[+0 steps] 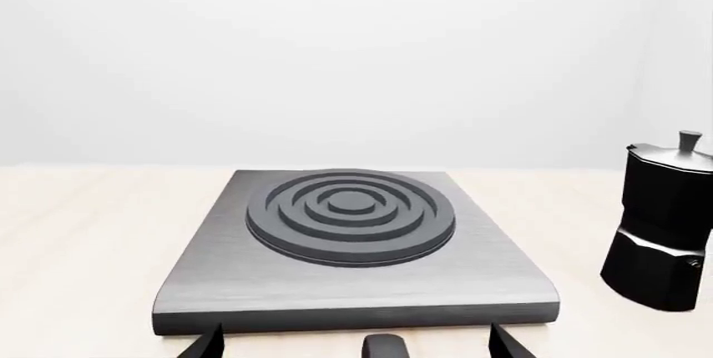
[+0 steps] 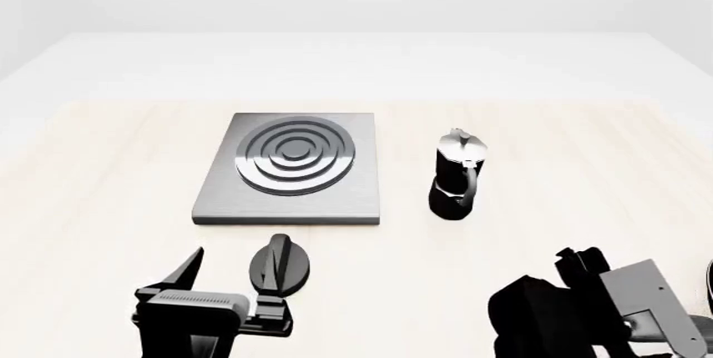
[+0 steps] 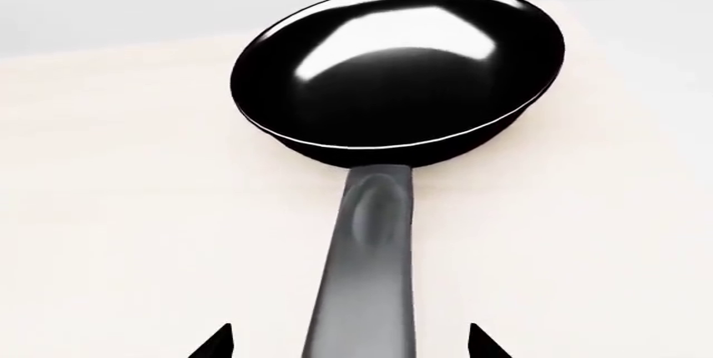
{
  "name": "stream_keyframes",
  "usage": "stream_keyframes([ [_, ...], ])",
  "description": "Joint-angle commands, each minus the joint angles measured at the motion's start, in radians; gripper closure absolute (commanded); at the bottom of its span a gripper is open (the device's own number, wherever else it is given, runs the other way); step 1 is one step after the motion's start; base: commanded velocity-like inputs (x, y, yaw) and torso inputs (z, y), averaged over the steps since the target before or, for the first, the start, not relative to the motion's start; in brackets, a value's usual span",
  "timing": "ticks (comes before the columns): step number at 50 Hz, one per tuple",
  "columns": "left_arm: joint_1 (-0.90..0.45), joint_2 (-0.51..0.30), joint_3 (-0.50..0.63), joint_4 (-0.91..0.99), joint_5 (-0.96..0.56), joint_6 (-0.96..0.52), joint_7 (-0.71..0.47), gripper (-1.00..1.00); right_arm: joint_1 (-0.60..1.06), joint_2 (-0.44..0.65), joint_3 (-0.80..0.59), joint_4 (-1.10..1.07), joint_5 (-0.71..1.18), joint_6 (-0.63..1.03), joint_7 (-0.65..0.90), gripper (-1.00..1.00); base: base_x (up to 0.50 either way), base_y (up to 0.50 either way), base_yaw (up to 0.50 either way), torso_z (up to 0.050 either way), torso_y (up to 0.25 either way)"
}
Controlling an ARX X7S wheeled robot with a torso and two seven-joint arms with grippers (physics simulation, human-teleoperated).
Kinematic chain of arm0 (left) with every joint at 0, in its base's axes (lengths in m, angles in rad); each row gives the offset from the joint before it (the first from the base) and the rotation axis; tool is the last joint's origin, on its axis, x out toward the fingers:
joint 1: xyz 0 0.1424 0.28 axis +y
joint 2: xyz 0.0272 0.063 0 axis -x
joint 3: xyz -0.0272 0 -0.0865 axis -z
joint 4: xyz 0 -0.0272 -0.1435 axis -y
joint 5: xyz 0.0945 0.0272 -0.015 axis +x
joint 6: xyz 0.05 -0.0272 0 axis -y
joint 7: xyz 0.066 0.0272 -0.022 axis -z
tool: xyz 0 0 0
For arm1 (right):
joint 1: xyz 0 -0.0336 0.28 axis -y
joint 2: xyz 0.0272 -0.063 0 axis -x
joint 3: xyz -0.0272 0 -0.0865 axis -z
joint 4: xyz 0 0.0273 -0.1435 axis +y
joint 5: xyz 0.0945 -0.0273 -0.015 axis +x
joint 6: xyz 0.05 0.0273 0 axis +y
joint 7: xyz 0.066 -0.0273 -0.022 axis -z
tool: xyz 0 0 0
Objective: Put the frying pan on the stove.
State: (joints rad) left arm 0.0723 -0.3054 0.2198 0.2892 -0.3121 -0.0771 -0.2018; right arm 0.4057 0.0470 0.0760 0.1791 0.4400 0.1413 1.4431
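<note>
The frying pan [image 3: 396, 66] lies on the light wooden table in the right wrist view, black and glossy inside. Its long handle [image 3: 368, 266] runs back toward the camera. My right gripper [image 3: 349, 345] is open, with one fingertip on each side of the handle and a gap to it on both sides. The stove [image 2: 295, 166] is a grey square plate with ringed burner at the table's middle left, and it also shows in the left wrist view [image 1: 351, 233]. My left gripper [image 1: 356, 345] is open and empty just in front of the stove's near edge. The pan is almost out of the head view.
A black-and-silver moka pot [image 2: 457, 174] stands upright right of the stove and also shows in the left wrist view [image 1: 663, 224]. A small black knob dial [image 2: 280, 264] lies in front of the stove, between my left fingers [image 1: 381, 346]. My right arm [image 2: 602, 300] fills the lower right.
</note>
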Motion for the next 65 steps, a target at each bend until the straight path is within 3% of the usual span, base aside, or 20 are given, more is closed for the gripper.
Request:
stream_keyframes([
  [1,0.002,-0.005,0.002,0.005,-0.004,0.000,-0.004,-1.00,0.011,0.005,-0.005,0.036,0.024,-0.019,-0.004,-1.00,0.00,0.00,0.00,0.000,0.000],
  [5,0.002,-0.006,0.003,0.005,-0.004,0.000,-0.006,-1.00,0.008,0.009,-0.008,0.038,0.024,-0.021,0.002,-1.00,0.00,0.00,0.00,0.000,0.000],
  [6,0.001,-0.006,0.004,0.004,-0.004,0.001,-0.006,-1.00,0.003,0.007,-0.002,0.035,0.028,-0.024,0.010,1.00,0.00,0.00,0.00,0.000,0.000],
  [65,0.014,-0.027,0.021,0.026,-0.007,0.008,-0.027,-1.00,-0.068,0.097,-0.202,-0.373,-0.124,0.139,0.003,1.00,0.00,0.00,0.00,0.000,0.001],
])
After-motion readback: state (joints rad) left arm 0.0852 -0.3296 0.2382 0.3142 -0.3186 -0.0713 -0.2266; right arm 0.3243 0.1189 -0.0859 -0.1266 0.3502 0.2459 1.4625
